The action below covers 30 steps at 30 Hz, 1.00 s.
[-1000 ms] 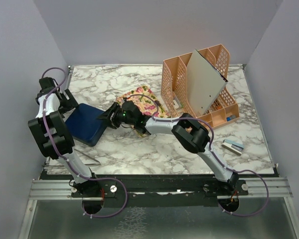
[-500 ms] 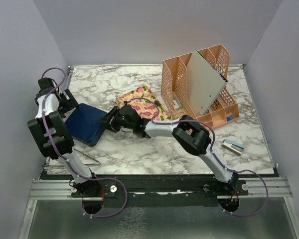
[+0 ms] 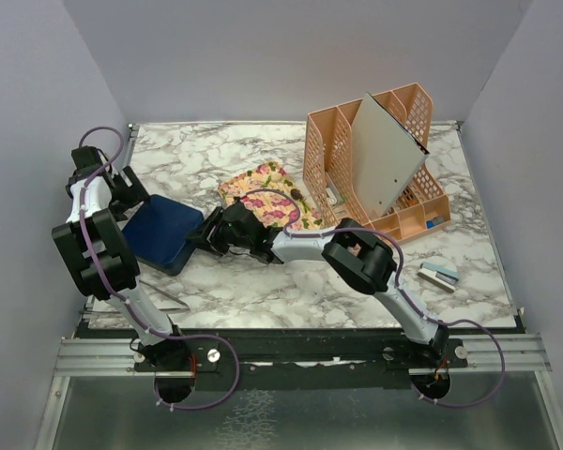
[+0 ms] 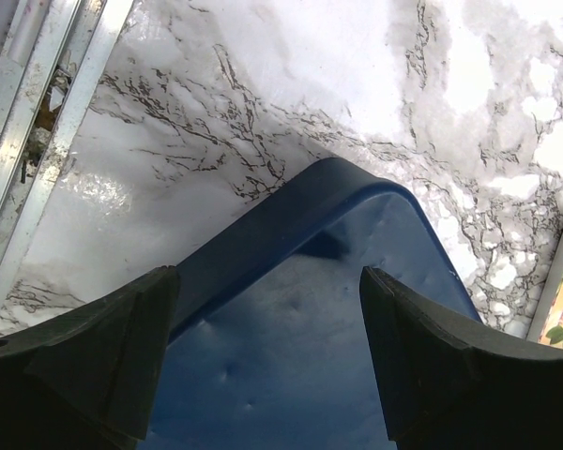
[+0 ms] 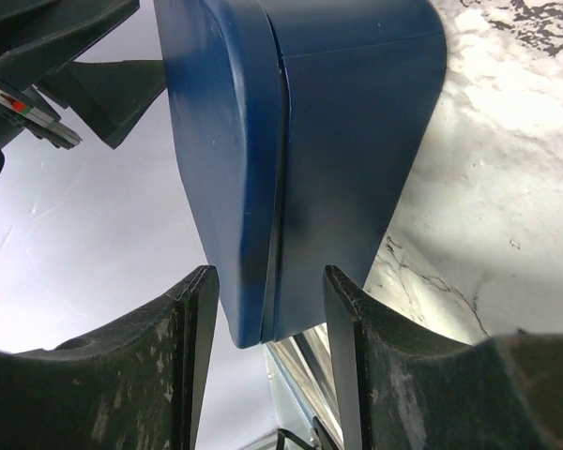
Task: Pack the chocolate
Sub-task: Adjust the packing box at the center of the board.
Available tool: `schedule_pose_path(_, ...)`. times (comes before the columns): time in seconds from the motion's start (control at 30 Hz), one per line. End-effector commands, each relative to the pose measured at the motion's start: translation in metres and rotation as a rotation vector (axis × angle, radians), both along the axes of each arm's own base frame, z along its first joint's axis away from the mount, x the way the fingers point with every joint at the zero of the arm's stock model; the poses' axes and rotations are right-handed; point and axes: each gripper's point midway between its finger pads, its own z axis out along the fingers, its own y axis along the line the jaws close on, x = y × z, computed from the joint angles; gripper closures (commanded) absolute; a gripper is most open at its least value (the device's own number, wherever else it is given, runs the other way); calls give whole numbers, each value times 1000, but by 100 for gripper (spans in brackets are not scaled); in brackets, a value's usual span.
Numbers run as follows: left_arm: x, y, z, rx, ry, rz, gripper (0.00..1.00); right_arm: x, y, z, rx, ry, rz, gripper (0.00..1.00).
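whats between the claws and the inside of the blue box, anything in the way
Yes. The blue box is closed, its lid down on the base. The right claw straddles one corner, and the left claw hangs open over another. No chocolate shows anywhere.

The left gripper (image 4: pixel 266 281) hangs with dark fingers (image 4: pixel 94 366) spread wide over a rounded corner of the dark blue box (image 4: pixel 300 356), on white marbled tabletop (image 4: pixel 263 84).

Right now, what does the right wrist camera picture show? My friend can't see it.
A closed dark blue box fills the middle, its near corner poking between the two dark fingers of the right gripper. White marble table shows to the right; whether the fingers touch the box is unclear.
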Motion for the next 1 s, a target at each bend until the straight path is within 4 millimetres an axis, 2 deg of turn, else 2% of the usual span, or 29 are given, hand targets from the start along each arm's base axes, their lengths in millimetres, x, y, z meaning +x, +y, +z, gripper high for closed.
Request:
schedule_pose_path(0.0, 2, -3, 2, -26, -26, -8, 16, 4, 8, 1, 18, -42, -1, 48)
schedule_pose_path(0.2, 2, -6, -3, -40, -25, -7, 16, 9, 10, 14, 36, -114, -6, 57)
schedule_pose_path(0.37, 2, -6, -2, -40, -30, -5, 16, 10, 12, 20, 46, -138, 3, 57)
schedule_pose_path(0.77, 0, -10, -2, -57, -33, -4, 17, 8, 14, 5, 29, -97, 8, 58)
schedule_pose_path(0.87, -1, -14, 0, -76, -42, -9, 17, 14, 13, 1, 28, -104, 0, 57)
schedule_pose_path(0.97, -2, -27, 6, -131, -73, -18, 20, 26, 12, 6, 63, -142, 15, 58)
